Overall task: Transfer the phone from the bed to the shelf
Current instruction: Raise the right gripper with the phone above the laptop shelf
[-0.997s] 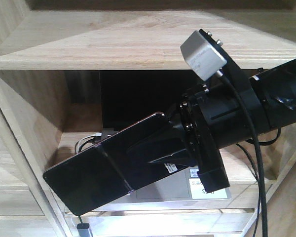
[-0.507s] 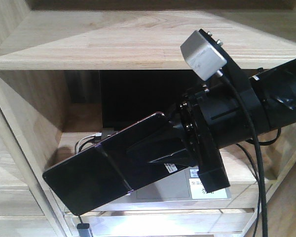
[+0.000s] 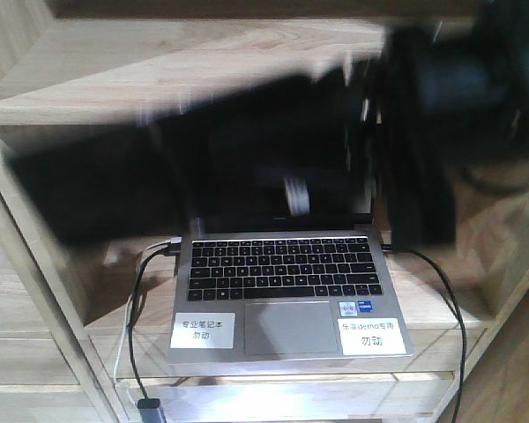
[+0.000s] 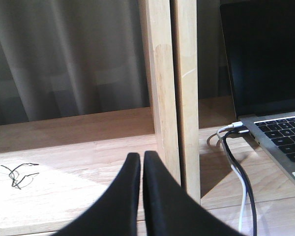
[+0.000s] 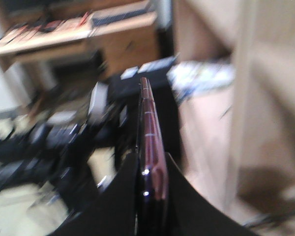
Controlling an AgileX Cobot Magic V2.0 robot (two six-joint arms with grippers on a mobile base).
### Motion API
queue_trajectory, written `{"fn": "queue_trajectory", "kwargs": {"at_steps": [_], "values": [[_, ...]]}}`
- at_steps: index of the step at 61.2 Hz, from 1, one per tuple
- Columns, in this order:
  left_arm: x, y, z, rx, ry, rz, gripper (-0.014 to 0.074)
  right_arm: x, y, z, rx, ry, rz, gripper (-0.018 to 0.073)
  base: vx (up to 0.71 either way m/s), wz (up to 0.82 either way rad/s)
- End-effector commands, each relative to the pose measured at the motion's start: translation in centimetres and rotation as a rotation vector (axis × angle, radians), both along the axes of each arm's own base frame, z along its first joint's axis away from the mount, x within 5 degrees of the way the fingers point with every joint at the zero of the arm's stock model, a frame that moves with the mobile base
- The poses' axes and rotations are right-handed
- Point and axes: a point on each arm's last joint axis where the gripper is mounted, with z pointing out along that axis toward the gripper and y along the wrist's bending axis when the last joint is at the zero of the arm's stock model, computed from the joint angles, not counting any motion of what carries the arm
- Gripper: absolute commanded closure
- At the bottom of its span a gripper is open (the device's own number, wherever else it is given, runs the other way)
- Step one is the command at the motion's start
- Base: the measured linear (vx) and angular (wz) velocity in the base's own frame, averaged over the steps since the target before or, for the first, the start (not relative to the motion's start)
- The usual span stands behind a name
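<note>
Clamping the phone (image 5: pixel 150 162) edge-on, the right gripper (image 5: pixel 148 191) has both black fingers pressed against its flat faces; the rose-gold edge runs up the middle of the right wrist view, background smeared by motion. Left gripper (image 4: pixel 141 169): fingers closed together, only a thin slit between them, nothing held, hovering over a lower shelf (image 4: pixel 88 162) board beside an upright post.

Per view:
- Front view: right arm and phone are one dark motion-blurred streak across the middle shelf opening, above the laptop (image 3: pixel 286 300). Phone outline not resolvable there; only the right wrist view confirms the grip.
- Left wrist view alone shows a small tangle of black wire (image 4: pixel 18 174) on the board left of the fingers and a grey curtain (image 4: pixel 64 54) behind; the black and white cables (image 4: pixel 238 172) plugged into the laptop's left side show in the front view too.
- Front view alone shows the full keyboard and trackpad.

Writing: two white stickers on the palm rest, left reads "专业笔记本 勿动", right reads "乐宝demo专用 勿动". Small blue badge above the right sticker, unreadable.

Versus half a second ago: the arm sat low and sharp, with the phone tilted across the laptop and hiding its keyboard. Now the arm is higher, blurred, and the keyboard is fully exposed.
</note>
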Motion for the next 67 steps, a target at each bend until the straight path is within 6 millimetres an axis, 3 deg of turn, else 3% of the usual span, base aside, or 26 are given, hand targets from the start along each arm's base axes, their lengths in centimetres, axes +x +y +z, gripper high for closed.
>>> {"fn": "queue_trajectory", "kwargs": {"at_steps": [1,15,25,54,67], "values": [[-0.1,0.0,1.4,-0.017,-0.097,0.003,0.0595,-0.2,-0.5,3.6,0.158,-0.082,-0.108,0.0561,0.00,0.00],[-0.1,0.0,1.4,-0.017,-0.097,0.003,0.0595,2.2,-1.5,5.1,0.282,-0.147,-0.400,0.0561,0.00,0.00],[-0.1,0.0,1.4,-0.017,-0.097,0.003,0.0595,3.9,-1.7,4.9,0.292,-0.206,-0.502,0.0561,0.00,0.00],[-0.1,0.0,1.4,-0.017,-0.097,0.003,0.0595,10.5,2.2,6.0,0.340,-0.170,-0.400,0.0561,0.00,0.00],[-0.1,0.0,1.4,-0.017,-0.097,0.003,0.0595,13.5,4.0,4.4,0.319,-0.100,-0.337,0.0561,0.00,0.00]]}}
